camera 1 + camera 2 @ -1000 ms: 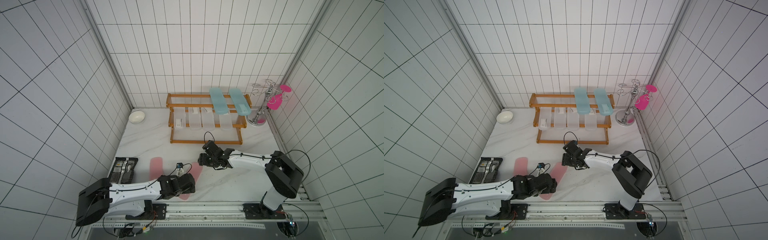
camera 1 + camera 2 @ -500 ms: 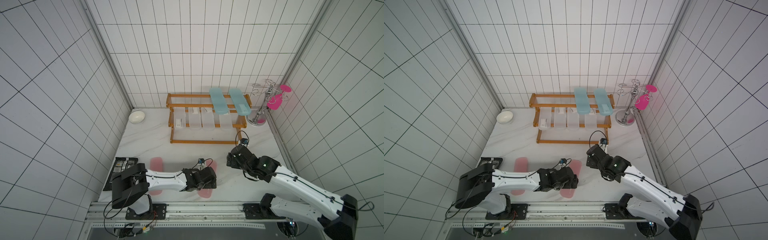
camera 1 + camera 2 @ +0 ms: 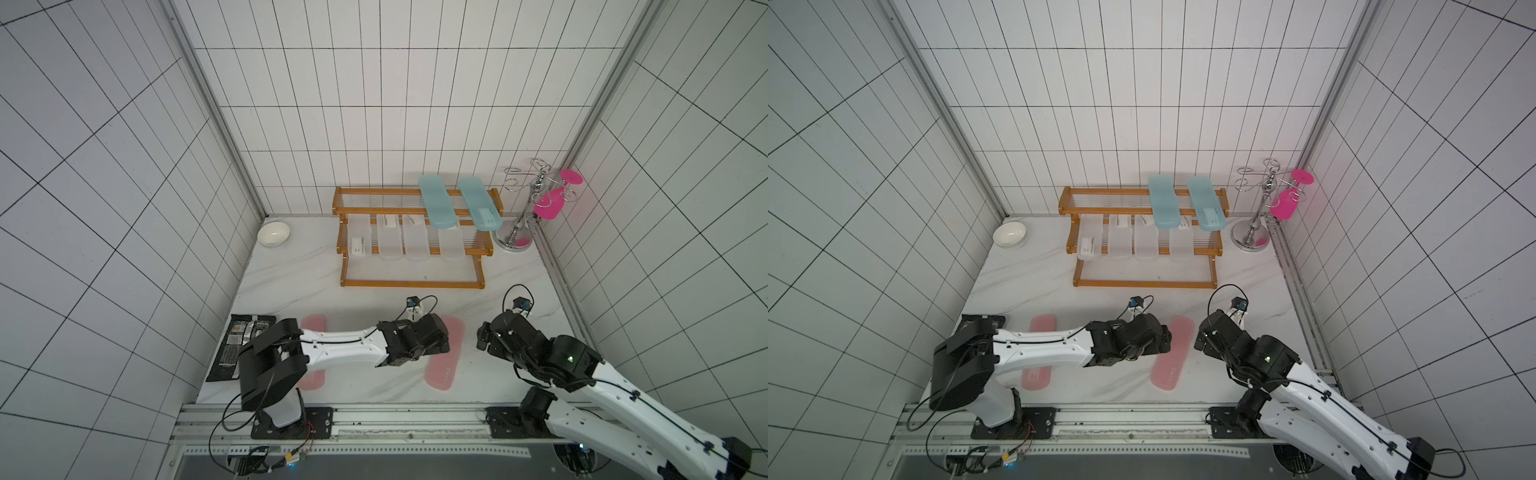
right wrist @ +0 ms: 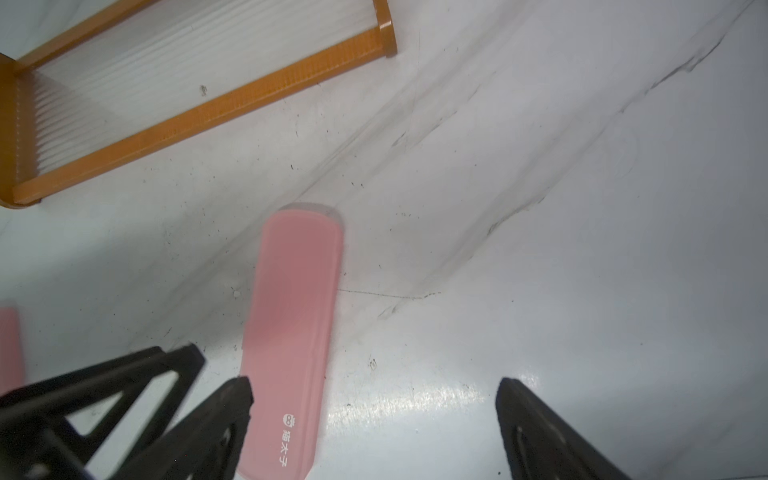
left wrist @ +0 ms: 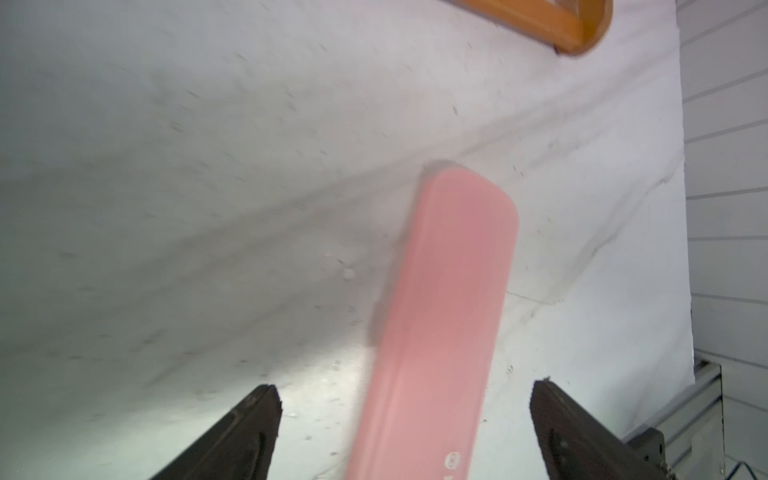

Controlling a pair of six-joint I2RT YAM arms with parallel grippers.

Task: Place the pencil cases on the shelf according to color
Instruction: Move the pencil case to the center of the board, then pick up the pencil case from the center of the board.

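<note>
while the left arm stretches across the desk (image 3: pixel 291 282), left hand (image 5: pixel 404 386): spread wide, low over a pink case (image 5: pixel 440 324); in the left wrist view the case runs between the fingers (image 5: pixel 249 428) and touches neither.
right hand (image 4: pixel 375 384): spread wide, holding nothing; in both top views it hangs just beside the same case, on the case's right. in the right wrist view one finger sits at the case's edge, and i cannot tell whether it touches.
pink case: flat on the desk in front of the shelf (image 3: pixel 411 284), apart from it, a little slanted, with white print near its end toward the robot.
second pink case (image 3: pixel 312 332): flat on the desk well to the left, partly hidden under the left arm, near the packet (image 3: pixel 243 349).
shelf: against the back wall.
teal cases (image 3: pixel 435 205): two side by side across the top tier, on its right half, front ends overhanging.
clear cases (image 3: pixel 388 243): four in a row on the middle tier.
bowl (image 3: pixel 273 234): white, on the desk left of the shelf.
stand (image 3: pixel 518 232): chrome, right of the shelf, with a pink piece hanging from it.
</note>
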